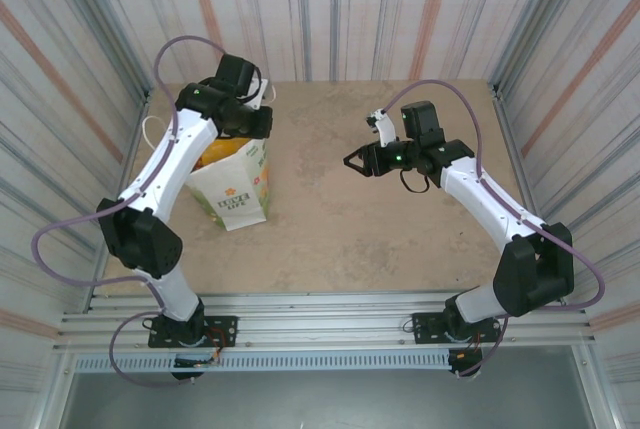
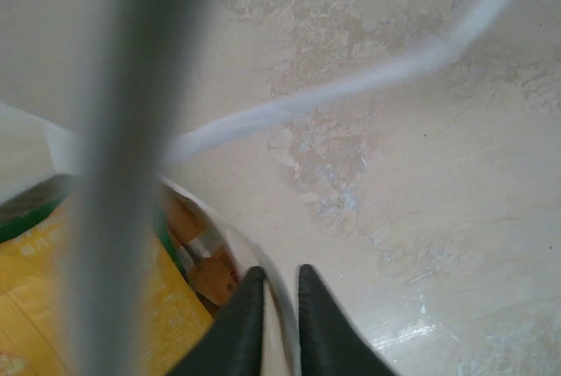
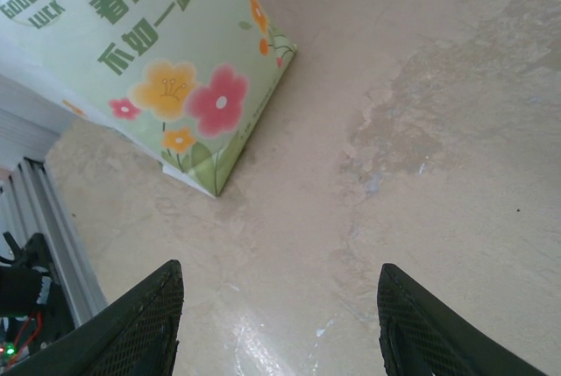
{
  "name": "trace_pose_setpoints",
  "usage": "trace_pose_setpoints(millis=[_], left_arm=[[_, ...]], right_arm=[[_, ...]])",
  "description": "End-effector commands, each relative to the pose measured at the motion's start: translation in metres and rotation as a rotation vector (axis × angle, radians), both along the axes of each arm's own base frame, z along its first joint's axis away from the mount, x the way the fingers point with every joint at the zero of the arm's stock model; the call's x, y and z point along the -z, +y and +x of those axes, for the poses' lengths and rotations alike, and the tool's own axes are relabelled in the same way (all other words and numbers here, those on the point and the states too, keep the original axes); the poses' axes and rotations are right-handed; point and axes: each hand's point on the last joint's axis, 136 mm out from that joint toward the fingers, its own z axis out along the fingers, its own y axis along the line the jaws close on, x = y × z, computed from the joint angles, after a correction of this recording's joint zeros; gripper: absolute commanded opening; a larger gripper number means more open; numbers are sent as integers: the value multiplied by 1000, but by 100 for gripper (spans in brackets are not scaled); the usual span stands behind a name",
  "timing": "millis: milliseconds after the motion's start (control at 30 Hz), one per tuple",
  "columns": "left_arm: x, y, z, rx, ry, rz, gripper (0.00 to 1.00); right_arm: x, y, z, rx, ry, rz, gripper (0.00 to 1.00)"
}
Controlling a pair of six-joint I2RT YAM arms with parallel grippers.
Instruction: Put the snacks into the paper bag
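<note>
Pinching the paper bag [image 1: 240, 194], left fingers [image 2: 237, 332]; handle [image 2: 351, 87] crosses.

A robot test cell is shown.
A bare beige desk [image 1: 350, 239] is closed in on three sides by striped panels [image 1: 400, 9]; a cabled left arm [image 1: 180, 154] and right arm [image 1: 490, 204] are bolted to aluminium rails [image 1: 330, 314] at its near edge.
</note>
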Motion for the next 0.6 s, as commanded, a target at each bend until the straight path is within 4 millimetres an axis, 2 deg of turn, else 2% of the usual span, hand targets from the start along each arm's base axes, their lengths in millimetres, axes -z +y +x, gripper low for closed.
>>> trace_pose_setpoints(millis=[0, 100, 300, 567], left_arm=[[-16, -15, -1, 34, -34, -1, 7], [-21, -31, -3, 60, -44, -19, 0], [-33, -74, -8, 128, -63, -59, 0], [-39, -148, -14, 240, -74, -117, 0]], right_arm=[[2, 2, 0, -13, 5, -13, 60], [2, 1, 2, 4, 10, -15, 60], [11, -8, 3, 53, 31, -48, 60], [25, -35, 7, 172, 95, -83, 60]])
